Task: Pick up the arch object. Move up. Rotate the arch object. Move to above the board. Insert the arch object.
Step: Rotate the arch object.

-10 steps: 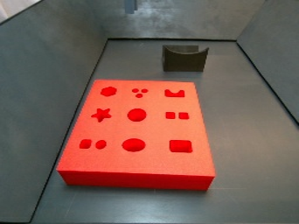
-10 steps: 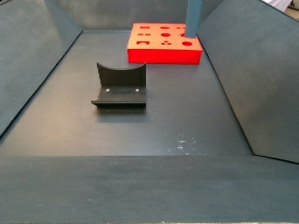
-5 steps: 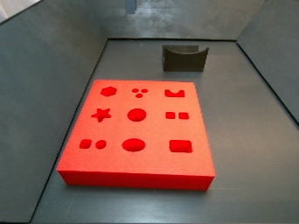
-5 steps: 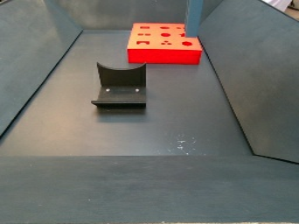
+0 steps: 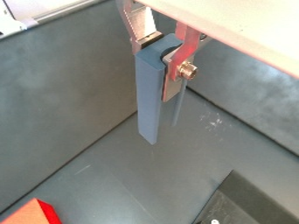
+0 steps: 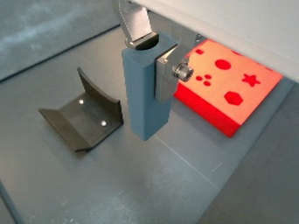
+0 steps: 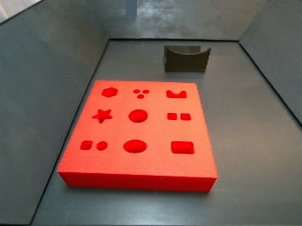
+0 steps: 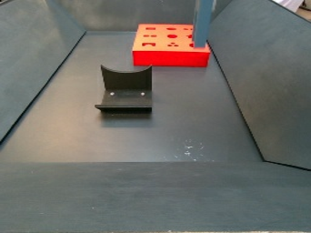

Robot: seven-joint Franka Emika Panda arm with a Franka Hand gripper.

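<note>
Arch object (image 6: 146, 92) clamped betw. gripper (image 6: 155, 54) fingers — hangs above floor.

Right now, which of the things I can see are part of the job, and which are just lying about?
Part of the job:
- the tool, raised and shut on a long blue-grey piece, seemingly the one to insert
- the red board with its shaped recesses

Just lying about:
- the dark fixture, part of the rig, with nothing touching it

Dark grey floor (image 8: 145, 136), faintly scuffed with pale specks, boxed in by sloping grey walls (image 7: 48, 62) under even light.
</note>
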